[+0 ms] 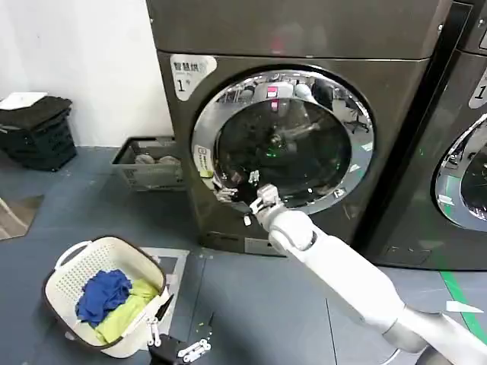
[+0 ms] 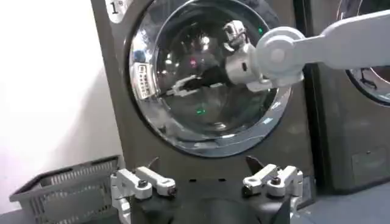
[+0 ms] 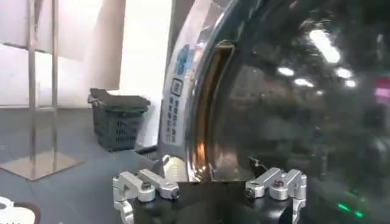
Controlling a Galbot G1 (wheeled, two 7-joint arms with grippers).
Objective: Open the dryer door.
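The right gripper [image 1: 228, 190], fingers spread wide, reached the dryer door [image 1: 283, 141] at its left chrome edge, while the left gripper [image 2: 207, 181] hung open, well clear.

The right arm, a white jointed limb with a rounded wrist ball, stretches forward and up from the lower right, ending in the right gripper [image 1: 232, 188], a black-and-silver two-finger claw whose fingers [image 3: 149, 185] stand spread wide apart in its own wrist view. The left gripper [image 1: 176, 348], another black-and-silver claw, hangs low and well back from the right one, pointing forward. Its own fingers [image 2: 146, 181] are likewise spread apart, with the right arm's wrist ball seen ahead of and above them.
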